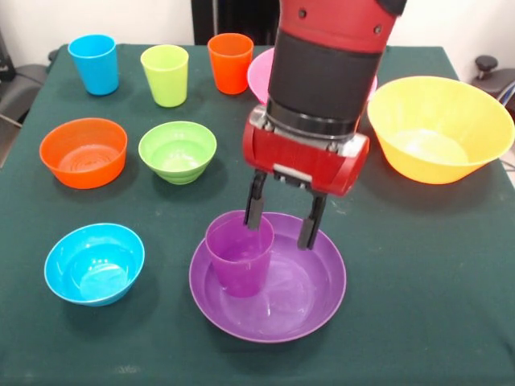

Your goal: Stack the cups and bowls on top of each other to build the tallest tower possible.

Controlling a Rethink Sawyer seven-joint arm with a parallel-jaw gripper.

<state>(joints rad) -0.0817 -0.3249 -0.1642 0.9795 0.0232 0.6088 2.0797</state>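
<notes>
While arm hangs upright, gripper (283,218) poised beside purple cup (239,253).

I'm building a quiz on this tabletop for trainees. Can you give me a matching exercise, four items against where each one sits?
Items:
1. purple cup
2. blue bowl
3. yellow bowl
4. lime green cup

Places:
A. far row, between the blue cup and the orange cup
B. standing in the purple bowl, under the gripper
C. right side of the table, alone
D. near left corner of the table

Pairs: 1-B, 2-D, 3-C, 4-A
</notes>
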